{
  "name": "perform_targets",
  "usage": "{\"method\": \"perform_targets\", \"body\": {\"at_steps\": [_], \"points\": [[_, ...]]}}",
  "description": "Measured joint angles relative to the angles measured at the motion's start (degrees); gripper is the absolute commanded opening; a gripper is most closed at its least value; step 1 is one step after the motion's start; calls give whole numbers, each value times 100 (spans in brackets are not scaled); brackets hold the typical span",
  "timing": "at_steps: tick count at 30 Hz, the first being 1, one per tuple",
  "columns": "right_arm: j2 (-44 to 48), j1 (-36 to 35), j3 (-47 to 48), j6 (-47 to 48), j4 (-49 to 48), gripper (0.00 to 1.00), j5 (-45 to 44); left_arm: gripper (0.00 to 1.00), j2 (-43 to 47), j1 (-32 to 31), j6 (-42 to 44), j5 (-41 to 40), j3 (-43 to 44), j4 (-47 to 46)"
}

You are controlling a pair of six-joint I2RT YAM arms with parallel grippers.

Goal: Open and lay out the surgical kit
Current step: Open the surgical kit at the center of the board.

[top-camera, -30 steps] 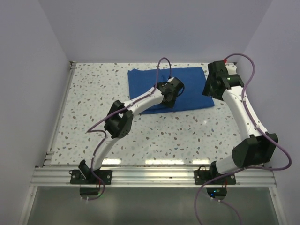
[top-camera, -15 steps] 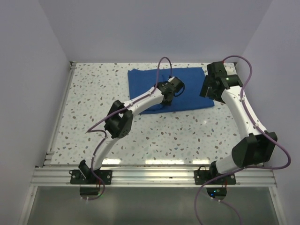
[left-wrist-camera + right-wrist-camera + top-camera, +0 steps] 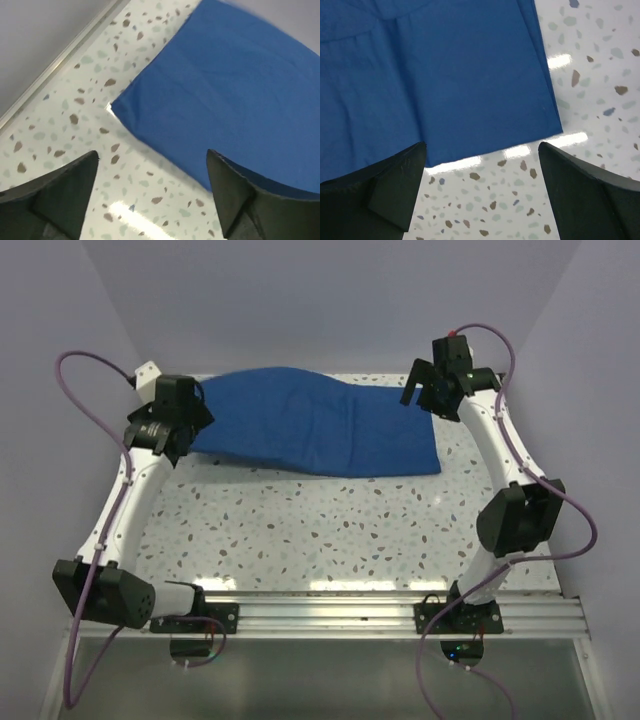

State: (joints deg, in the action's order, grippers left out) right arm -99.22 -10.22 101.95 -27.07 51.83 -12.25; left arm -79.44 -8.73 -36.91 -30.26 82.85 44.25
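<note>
The royal-blue cloth wrap (image 3: 320, 435) lies spread across the back of the table as a wide sheet, with a raised hump near its back left. No steel tray or instruments show. My left gripper (image 3: 188, 426) is open and empty at the cloth's left end; in the left wrist view (image 3: 152, 153) it hovers over bare table just off the cloth's corner (image 3: 225, 85). My right gripper (image 3: 420, 386) is open and empty over the cloth's right back end; in the right wrist view (image 3: 482, 146) it is just past the cloth's edge (image 3: 445, 75).
The speckled table (image 3: 330, 530) is walled at the back and on both sides. A metal rail (image 3: 125, 480) runs along its left edge and shows in the left wrist view (image 3: 60, 60). Purple cables loop off both arms.
The cloth, a smaller folded rectangle before, now stretches much farther left. My left arm swung from the table's centre to the far left. My right gripper moved back.
</note>
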Motion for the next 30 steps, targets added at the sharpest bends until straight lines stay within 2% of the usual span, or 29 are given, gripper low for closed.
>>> {"method": "perform_targets", "body": {"at_steps": [4, 10, 13, 16, 23, 30], "points": [[-553, 0, 407, -11, -358, 98, 352, 100, 444, 92, -345, -168, -804, 173], [-2260, 0, 2072, -11, -431, 98, 490, 100, 55, 219, -476, 83, -1394, 487], [-3226, 17, 2929, -33, -461, 98, 470, 93, 203, 219, -492, 280, -1534, 509], [-3821, 50, 3305, -59, -518, 98, 413, 89, 485, 219, -490, 538, -1729, 516], [-4341, 164, 3379, -105, -769, 98, 15, 87, 957, 221, -505, 1080, -2168, 520], [-4745, 308, 3987, -103, -1255, 98, -313, 87, 1067, 221, -507, 1207, -2332, 597]]}}
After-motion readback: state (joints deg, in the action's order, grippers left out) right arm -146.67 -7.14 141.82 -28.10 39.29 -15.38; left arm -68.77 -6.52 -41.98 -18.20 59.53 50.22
